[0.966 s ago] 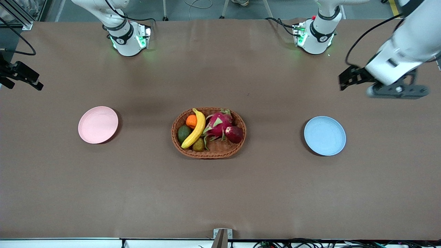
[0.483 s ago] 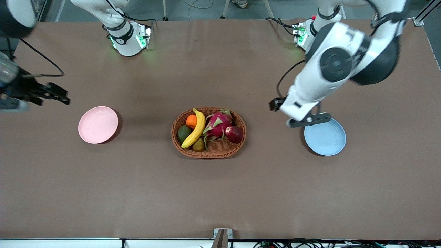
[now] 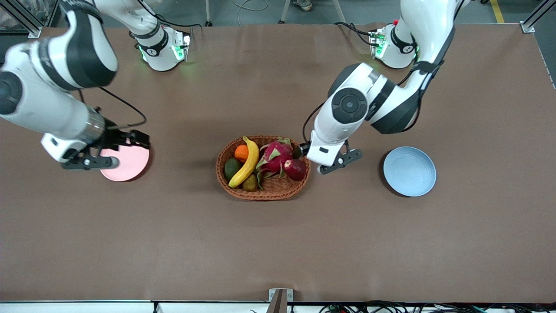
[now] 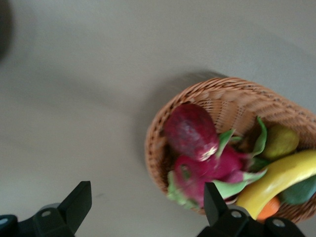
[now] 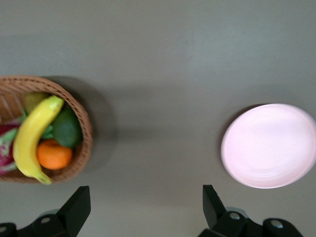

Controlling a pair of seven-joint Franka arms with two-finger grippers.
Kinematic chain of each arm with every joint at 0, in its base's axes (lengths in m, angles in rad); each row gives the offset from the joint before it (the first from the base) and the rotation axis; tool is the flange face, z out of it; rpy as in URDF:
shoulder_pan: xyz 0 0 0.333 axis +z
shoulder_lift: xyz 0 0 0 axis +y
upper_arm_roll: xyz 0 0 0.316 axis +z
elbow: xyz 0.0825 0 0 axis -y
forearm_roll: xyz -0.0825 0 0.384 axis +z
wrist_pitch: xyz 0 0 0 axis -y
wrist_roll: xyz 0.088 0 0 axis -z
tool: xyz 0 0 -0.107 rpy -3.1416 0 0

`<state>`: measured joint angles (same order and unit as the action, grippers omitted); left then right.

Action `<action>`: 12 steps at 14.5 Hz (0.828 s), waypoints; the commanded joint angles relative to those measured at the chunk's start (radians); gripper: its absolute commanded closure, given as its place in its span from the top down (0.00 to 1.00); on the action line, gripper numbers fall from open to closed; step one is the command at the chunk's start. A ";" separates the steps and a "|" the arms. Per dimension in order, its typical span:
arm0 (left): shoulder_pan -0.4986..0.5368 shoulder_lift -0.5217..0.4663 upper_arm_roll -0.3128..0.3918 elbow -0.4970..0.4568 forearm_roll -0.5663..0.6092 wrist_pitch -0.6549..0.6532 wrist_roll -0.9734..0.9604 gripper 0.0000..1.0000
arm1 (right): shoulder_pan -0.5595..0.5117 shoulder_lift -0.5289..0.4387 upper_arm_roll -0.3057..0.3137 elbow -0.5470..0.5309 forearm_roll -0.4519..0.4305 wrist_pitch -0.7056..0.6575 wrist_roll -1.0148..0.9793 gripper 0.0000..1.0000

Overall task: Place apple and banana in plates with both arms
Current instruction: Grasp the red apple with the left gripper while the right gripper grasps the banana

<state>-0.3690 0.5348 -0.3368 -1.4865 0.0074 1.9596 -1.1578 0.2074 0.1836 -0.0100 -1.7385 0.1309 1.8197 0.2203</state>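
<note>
The dark red apple (image 3: 295, 169) and the yellow banana (image 3: 246, 163) lie in the woven basket (image 3: 265, 194) at mid-table. The pink plate (image 3: 126, 167) is toward the right arm's end and the blue plate (image 3: 409, 171) toward the left arm's end; both hold nothing. My left gripper (image 3: 305, 151) is open, over the basket's rim beside the apple (image 4: 190, 131). In the left wrist view (image 4: 145, 195) nothing is between its fingers. My right gripper (image 3: 140, 139) is open and empty over the pink plate's edge (image 5: 270, 145). The banana (image 5: 34, 136) also shows in the right wrist view.
The basket also holds a pink dragon fruit (image 3: 274, 157), an orange (image 3: 241, 152), a dark green avocado (image 3: 231, 168) and a small green-brown fruit (image 3: 250, 184). The right arm's wrist covers part of the pink plate. Brown table surface lies all around.
Both arms swung in from the table's ends. The left gripper went from beside the blue plate to the basket's rim. The right gripper came over the pink plate.
</note>
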 commanded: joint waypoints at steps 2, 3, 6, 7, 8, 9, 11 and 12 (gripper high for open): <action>-0.033 0.082 0.004 0.029 0.014 0.093 -0.184 1.00 | 0.122 0.123 -0.007 0.051 0.029 0.072 0.275 1.00; -0.042 0.094 0.008 0.029 0.019 0.114 -0.225 1.00 | 0.151 0.157 -0.007 0.066 0.041 0.099 0.322 1.00; -0.044 0.143 0.010 0.029 0.045 0.188 -0.299 1.00 | 0.211 0.262 -0.008 0.125 0.088 0.170 0.459 1.00; -0.045 0.161 0.010 0.029 0.046 0.231 -0.316 1.00 | 0.231 0.302 -0.007 0.152 0.105 0.184 0.515 1.00; -0.050 0.178 0.010 0.029 0.046 0.260 -0.328 1.00 | 0.251 0.336 -0.007 0.175 0.108 0.185 0.568 1.00; -0.051 0.191 0.013 0.029 0.046 0.277 -0.330 1.00 | 0.266 0.364 -0.007 0.194 0.107 0.185 0.629 0.99; -0.054 0.201 0.013 0.023 0.052 0.277 -0.330 1.00 | 0.290 0.414 -0.007 0.227 0.108 0.187 0.736 0.96; -0.054 0.206 0.013 0.022 0.069 0.277 -0.332 1.00 | 0.300 0.440 -0.007 0.246 0.108 0.188 0.755 0.93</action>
<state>-0.4076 0.7265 -0.3332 -1.4850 0.0396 2.2353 -1.4605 0.4875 0.5657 -0.0082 -1.5586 0.2214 2.0189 0.9059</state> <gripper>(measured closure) 0.000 0.013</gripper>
